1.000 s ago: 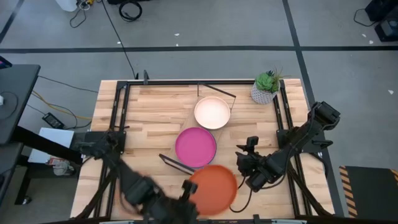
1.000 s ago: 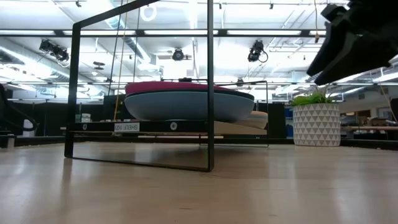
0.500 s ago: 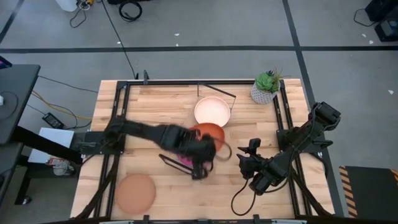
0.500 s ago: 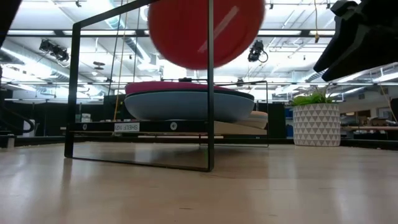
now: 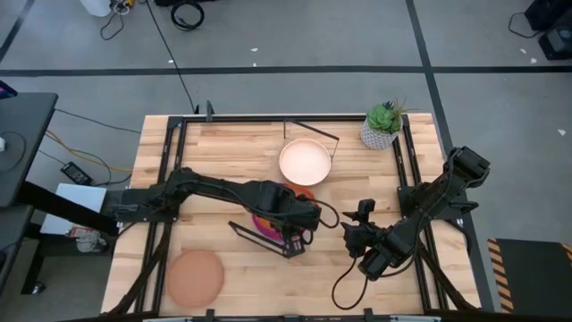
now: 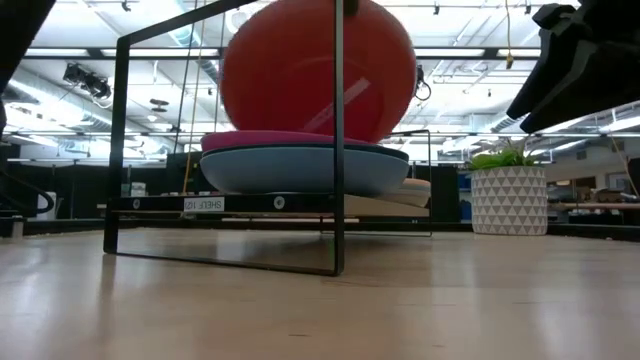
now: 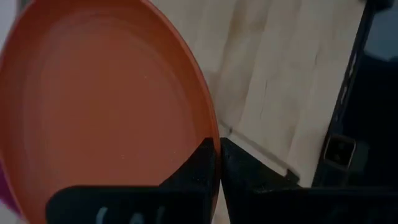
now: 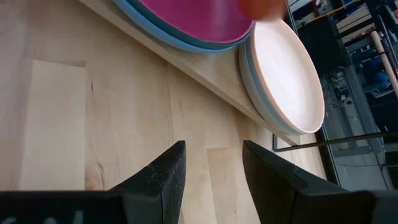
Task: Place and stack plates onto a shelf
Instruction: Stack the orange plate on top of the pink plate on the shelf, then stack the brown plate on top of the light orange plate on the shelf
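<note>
Down at the near left of the bench (image 5: 214, 143) a tan plate (image 5: 196, 276) lies flat on the wood, untouched and waiting its turn. Next along, the left arm reaches across to the shelf (image 8: 205, 74), and the left gripper (image 7: 219, 152) has its fingers clamped together on the rim of the orange plate (image 6: 318, 70). That plate is tipped up steeply, its lower edge at or just above the magenta plate (image 6: 290, 140), which tops a blue one on the shelf's nearer end. Beside that stack, on the shelf's far end, sits the cream plate (image 5: 306, 162) on its own small pile.

So the step in hand looks like the placing of the orange plate onto the magenta stack. The next move, I'd say, calls for laying it down flat and centred over the magenta one, clear of the shelf's black frame, before the fingers let go.

Further right the right gripper (image 8: 211, 168) hangs over the bare bench beside the shelf, fingers apart and holding nothing. In the far right corner stands a small potted plant (image 5: 382, 124).
</note>
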You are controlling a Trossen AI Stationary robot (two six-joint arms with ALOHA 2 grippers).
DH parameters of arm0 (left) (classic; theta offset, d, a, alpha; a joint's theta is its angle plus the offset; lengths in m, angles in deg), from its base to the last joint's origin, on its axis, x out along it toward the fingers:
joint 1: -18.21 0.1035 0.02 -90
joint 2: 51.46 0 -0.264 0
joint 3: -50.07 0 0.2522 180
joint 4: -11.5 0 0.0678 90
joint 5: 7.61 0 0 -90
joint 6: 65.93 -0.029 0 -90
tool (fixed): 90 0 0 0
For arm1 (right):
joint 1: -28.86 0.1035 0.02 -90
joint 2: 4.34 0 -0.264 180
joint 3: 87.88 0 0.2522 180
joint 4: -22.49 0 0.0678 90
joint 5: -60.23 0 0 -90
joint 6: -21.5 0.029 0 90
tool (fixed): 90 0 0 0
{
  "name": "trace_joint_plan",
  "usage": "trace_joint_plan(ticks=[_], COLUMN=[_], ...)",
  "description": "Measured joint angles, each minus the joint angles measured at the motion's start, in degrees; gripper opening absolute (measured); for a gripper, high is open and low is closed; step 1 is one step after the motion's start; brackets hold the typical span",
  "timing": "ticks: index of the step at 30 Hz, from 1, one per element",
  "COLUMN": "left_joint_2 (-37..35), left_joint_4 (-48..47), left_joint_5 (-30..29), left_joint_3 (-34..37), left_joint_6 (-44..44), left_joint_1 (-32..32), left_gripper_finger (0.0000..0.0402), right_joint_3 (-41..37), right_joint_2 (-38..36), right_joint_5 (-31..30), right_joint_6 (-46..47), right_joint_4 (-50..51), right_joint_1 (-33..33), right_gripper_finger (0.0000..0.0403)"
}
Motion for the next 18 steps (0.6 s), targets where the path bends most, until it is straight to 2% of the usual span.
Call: trace_joint_plan(ticks=[12, 18], left_joint_2=[0.59, -1.53], left_joint_4=[-2.31, -2.94], left_joint_5=[0.32, -0.13], left_joint_3=[-0.09, -0.13], left_joint_6=[-2.78, -3.98], left_joint_1=[0.06, -1.59], left_gripper_finger=[0.0139, 0.0151], right_joint_3=[0.00, 0.00], right_joint_2=[0.00, 0.00], right_joint_5=[0.16, -0.79], right_joint_6=[0.55, 0.79], right_joint_4=[-0.21, -0.36], right_joint_1=[0.25, 0.31], right_gripper_finger=[0.0165, 0.0165])
